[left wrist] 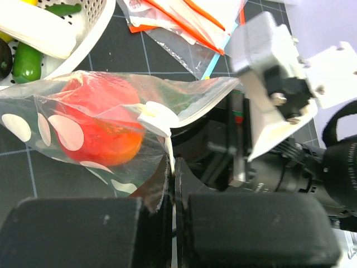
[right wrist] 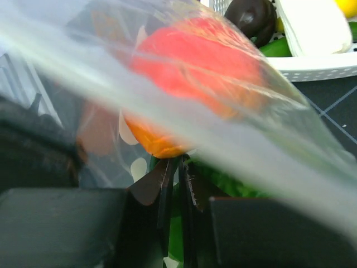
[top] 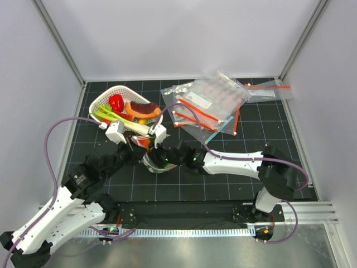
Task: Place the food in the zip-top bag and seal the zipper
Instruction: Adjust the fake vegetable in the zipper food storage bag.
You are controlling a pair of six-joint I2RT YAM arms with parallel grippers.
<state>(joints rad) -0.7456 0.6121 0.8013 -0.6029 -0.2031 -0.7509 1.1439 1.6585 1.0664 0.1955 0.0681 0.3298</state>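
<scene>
The polka-dot zip-top bag (top: 158,163) hangs between my two grippers at the middle of the mat. In the left wrist view the bag (left wrist: 50,131) holds the orange-red piece (left wrist: 106,125), and the pale zipper strip (left wrist: 158,119) runs along its mouth edge. My left gripper (left wrist: 174,173) is shut on the bag's edge just below that strip. My right gripper (right wrist: 179,167) is nearly shut at the green lettuce in the bag's mouth. Through the film show the orange-red piece (right wrist: 201,72) and the green lettuce (right wrist: 226,181). From above, the left gripper (top: 144,149) and right gripper (top: 170,156) nearly touch.
A white basket (top: 100,100) behind the grippers holds a red pepper (top: 116,102), green onions (top: 109,116) and other toy food. A pile of plain clear bags with red-orange strips (top: 209,103) lies at the back right. The right wrist housing (left wrist: 279,84) sits close to my left fingers.
</scene>
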